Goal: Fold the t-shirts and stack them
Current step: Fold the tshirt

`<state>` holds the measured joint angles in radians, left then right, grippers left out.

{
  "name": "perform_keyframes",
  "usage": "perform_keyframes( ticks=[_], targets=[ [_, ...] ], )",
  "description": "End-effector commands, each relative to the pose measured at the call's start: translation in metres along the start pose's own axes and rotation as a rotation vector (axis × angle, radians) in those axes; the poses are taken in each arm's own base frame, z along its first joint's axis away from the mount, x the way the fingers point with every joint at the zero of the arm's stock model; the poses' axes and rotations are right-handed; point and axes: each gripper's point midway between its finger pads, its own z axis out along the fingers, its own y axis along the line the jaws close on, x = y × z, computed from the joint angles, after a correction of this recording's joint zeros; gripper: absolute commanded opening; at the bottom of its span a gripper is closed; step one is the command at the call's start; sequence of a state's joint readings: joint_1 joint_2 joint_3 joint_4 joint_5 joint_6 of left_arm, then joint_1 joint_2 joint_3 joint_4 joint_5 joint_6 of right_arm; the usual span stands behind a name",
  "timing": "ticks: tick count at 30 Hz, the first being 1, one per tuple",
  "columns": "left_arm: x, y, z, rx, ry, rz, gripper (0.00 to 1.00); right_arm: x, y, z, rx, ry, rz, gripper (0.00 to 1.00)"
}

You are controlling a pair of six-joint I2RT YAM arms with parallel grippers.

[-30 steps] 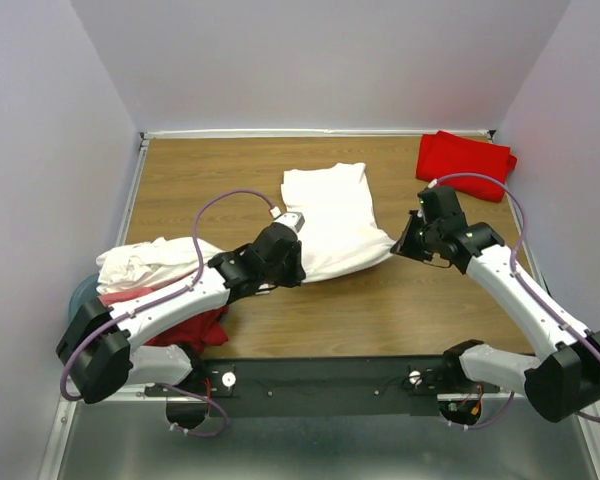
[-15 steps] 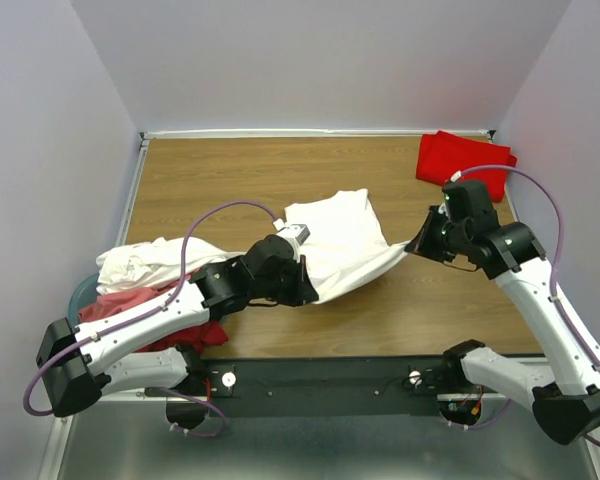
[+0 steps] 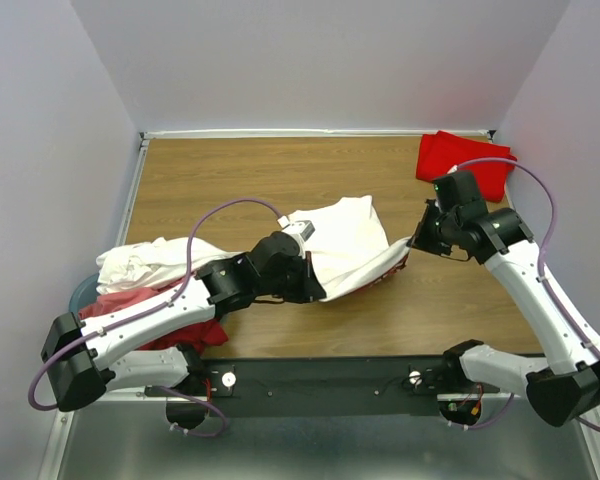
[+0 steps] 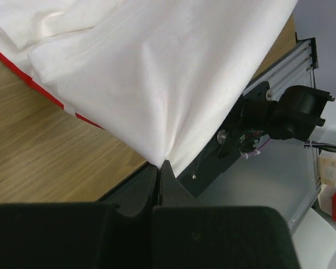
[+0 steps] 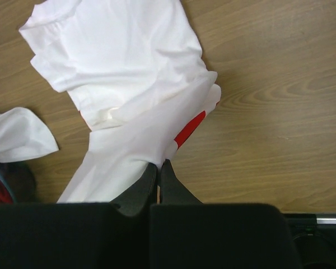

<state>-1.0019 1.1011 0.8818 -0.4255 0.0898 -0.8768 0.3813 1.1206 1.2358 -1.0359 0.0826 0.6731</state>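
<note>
Left hand (image 4: pixel 159 168) and right hand (image 5: pixel 158 165) each clamp an edge of the white t-shirt (image 3: pixel 348 235), so folding cleanly means moving level, cloth taut between them

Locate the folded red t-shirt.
In the top view, the folded red t-shirt lies in the far right corner of the table, beyond the white t-shirt.

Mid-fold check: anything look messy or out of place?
The white t-shirt, pinched by the left gripper and right gripper, is bunched and creased, not flat. The unfolded heap at near left overhangs the table edge.
</note>
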Motion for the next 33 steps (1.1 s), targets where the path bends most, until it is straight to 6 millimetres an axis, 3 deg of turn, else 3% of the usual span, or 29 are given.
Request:
perform_keyframes(
  ticks=[1,8,22,28,33],
  targets=[
    [0.003,0.004,0.009,-0.006,0.006,-0.007,0.0,-0.029,-0.003,0.008,0.05,-0.125,0.033,0.0],
    [-0.009,0.017,0.018,-0.04,-0.026,-0.021,0.0,-0.051,0.008,0.023,0.067,-0.162,0.025,0.01],
    [-0.068,0.057,0.023,-0.078,-0.154,-0.019,0.0,-0.093,0.033,0.046,0.077,-0.217,-0.013,0.01],
    [-0.084,0.076,0.032,-0.102,-0.163,0.004,0.0,-0.109,0.041,0.069,0.095,-0.237,-0.038,0.01],
    [-0.087,0.094,0.051,-0.123,-0.144,0.002,0.0,-0.115,0.043,0.094,0.121,-0.223,-0.049,0.01]
  ],
)
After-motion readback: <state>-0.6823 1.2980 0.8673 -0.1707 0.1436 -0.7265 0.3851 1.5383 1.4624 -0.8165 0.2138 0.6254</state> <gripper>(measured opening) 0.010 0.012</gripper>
